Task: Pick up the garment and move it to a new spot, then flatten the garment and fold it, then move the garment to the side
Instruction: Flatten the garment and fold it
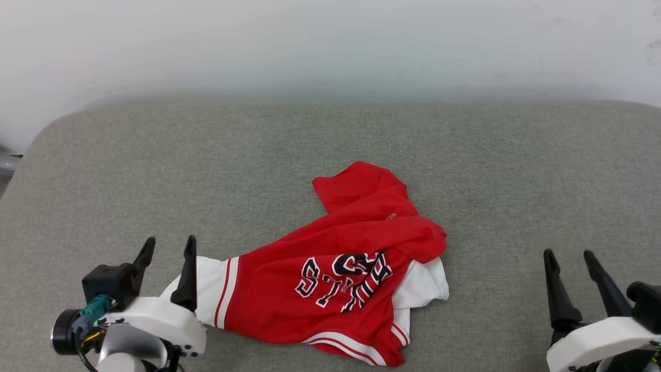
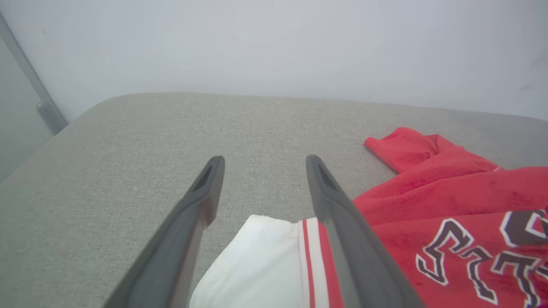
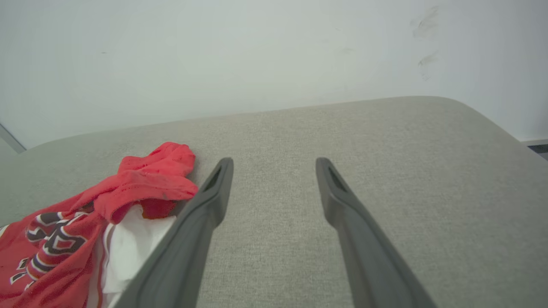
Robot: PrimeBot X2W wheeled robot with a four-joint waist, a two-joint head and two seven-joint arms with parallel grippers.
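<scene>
**Item:** the garment (image 1: pixel 356 274), red sports-jersey fabric with white panels, white-and-red striped trim and black white-outlined block letters. It is lying bunched just below the centre of the head view, on the grey woven-fabric cushion (image 1: pixel 330 139). One red lobe is reaching toward 12 o'clock. A white-banded end is trailing toward 9 o'clock. A white panel is peeking out at 3 o'clock from under a red fold. The letters are creasing across the middle, partly folded over themselves.

**Left gripper** (image 1: pixel 170 240), two long dark fingers on a white wrist: it is sitting at 8 o'clock of the garment, jaws standing wide apart and gripping nothing. The white-banded end is lying beneath and between its fingers; whether it is touching them cannot be told.

**Right gripper** (image 1: pixel 569 254), same make: it is sitting at 4 o'clock, well apart from the cloth, jaws likewise spread and empty.

**Pale plain wall** (image 1: pixel 330 46): it is running behind the cushion at 12 o'clock.

**Progress, as judged:** the garment is resting loose on the cushion, neither flattened nor folded. Whether this is its new spot cannot be told. Flattening, folding and the move to the side are appearing outstanding.
</scene>
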